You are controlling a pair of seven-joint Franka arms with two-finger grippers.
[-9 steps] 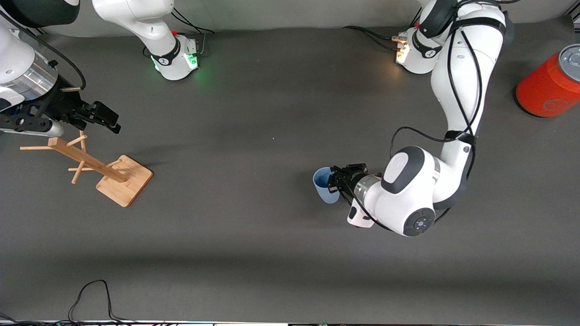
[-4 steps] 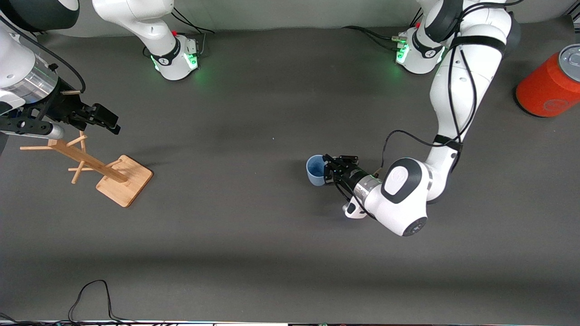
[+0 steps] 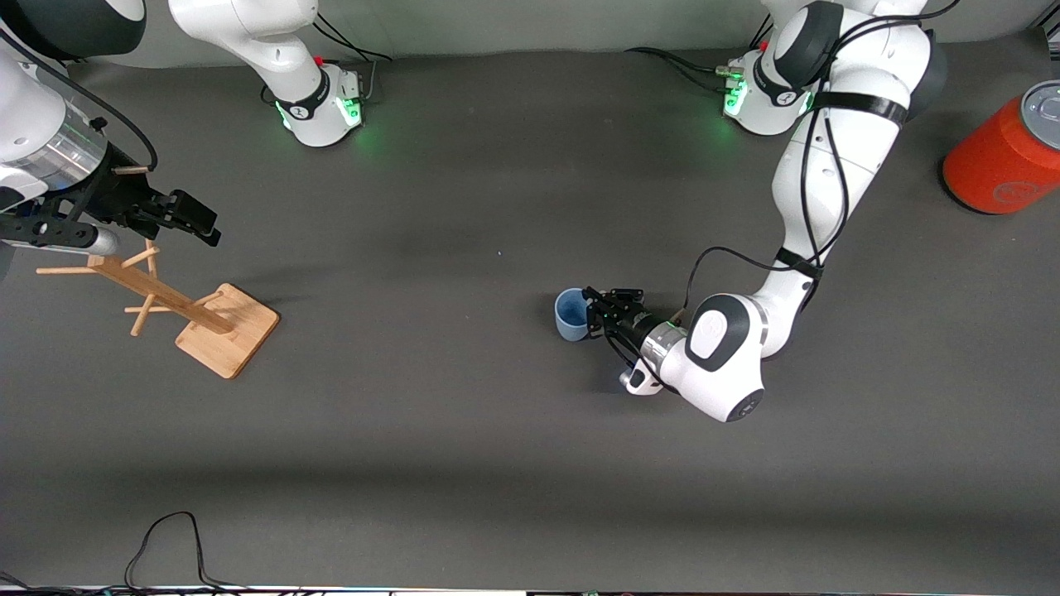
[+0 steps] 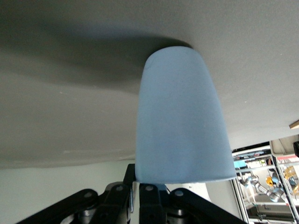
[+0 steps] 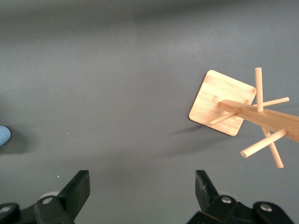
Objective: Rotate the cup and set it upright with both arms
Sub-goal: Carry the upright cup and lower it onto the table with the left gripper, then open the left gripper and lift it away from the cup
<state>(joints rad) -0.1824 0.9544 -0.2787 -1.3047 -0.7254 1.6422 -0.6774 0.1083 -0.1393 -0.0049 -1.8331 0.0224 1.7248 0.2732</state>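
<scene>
Front view shows what the last second has done: my left gripper (image 3: pixel 598 313), clenched on the rim of the cup (image 3: pixel 570 314), has swung the cup round. A second ago it hung tilted, its mouth turned aside and its base lower; now the mouth faces almost straight up at the high camera and the cup has slid a little toward the right arm's end of the table. My forearm has dropped and folded in with it. I judge the turning step nearly finished: the cup looks close to upright and near the table (image 3: pixel 464 430), though I cannot tell whether its base touches.

From my left wrist view the cup (image 4: pixel 183 121) fills the frame, its wall running away from my fingers (image 4: pixel 148 193) toward the grey surface, with its shadow just beside the base.

My right gripper (image 3: pixel 186 217) waits with its jaws spread and nothing in them over the wooden rack (image 3: pixel 178 308), unmoved across that second; from its wrist view the rack (image 5: pixel 243 112) lies just below.

Room is generous. The cup sits mid-table, well apart from the rack, from the orange can (image 3: pixel 1006 153) at my arm's end, and from every table edge. Bare surface lies all round it, so setting down or handing across should meet nothing.
</scene>
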